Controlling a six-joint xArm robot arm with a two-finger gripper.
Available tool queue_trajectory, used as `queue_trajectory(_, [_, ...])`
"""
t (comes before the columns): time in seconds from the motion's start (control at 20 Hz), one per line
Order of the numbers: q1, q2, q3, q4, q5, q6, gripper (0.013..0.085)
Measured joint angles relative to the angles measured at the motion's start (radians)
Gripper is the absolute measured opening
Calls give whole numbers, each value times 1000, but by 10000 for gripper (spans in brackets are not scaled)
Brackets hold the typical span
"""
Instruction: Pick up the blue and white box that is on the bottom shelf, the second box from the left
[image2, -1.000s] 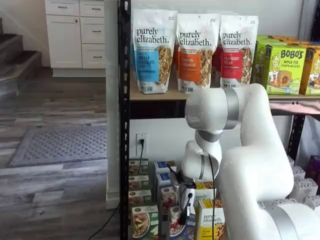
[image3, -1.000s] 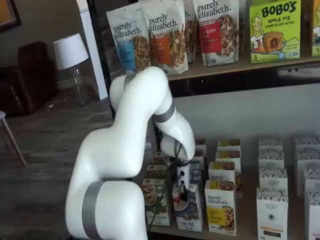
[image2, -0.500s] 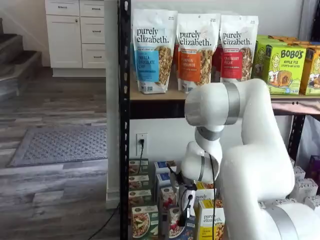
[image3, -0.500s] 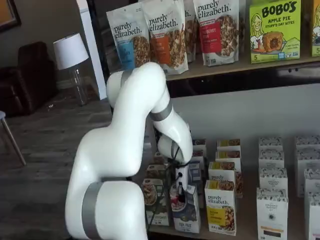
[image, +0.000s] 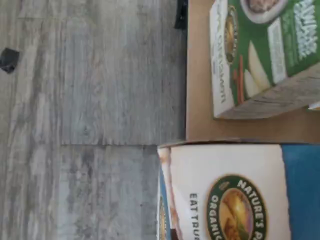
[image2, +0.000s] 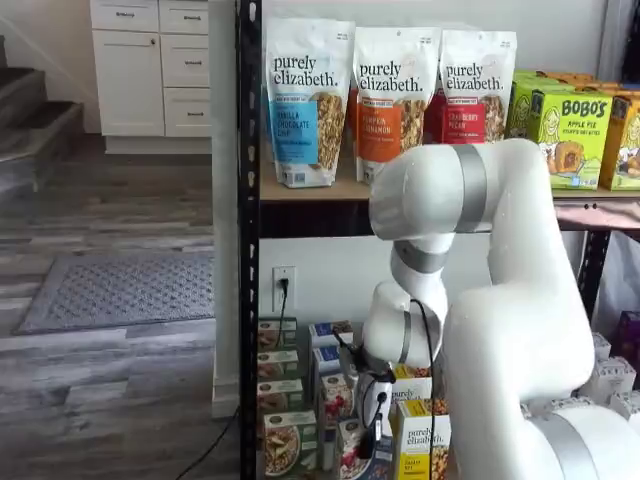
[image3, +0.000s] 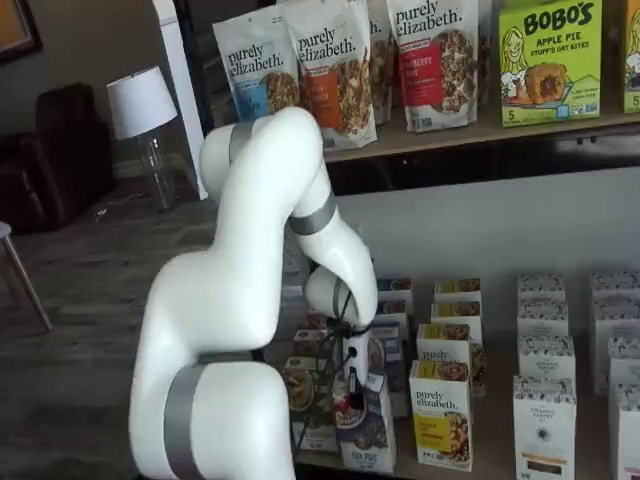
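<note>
Blue and white box (image3: 366, 430) sits tilted at the front of the bottom shelf (image3: 480, 468), its lower part leaning out past the row, between the green carton (image3: 305, 392) and the yellow carton (image3: 441, 415). Gripper (image3: 354, 385) comes down on the box's top, black fingers (image3: 352, 388) clenched on the box. In the other shelf view the same box (image2: 352, 445) shows low in the picture with the gripper (image2: 368, 436) over it, cable hanging alongside. Wrist view: box top close up (image: 235, 195), white with a blue band and a round logo; green carton (image: 265, 55) beside it on the tan shelf board (image: 200, 120); grey plank floor (image: 90, 120) beyond the edge. Granola bags (image2: 385, 100) stand on the upper shelf.
</note>
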Motion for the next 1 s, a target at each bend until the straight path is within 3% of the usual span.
queue_trajectory(0.45, [24,-105,150,-99,-24,111,410])
queue_trajectory(1.0, [33,-270,352,-78,-22,97,410])
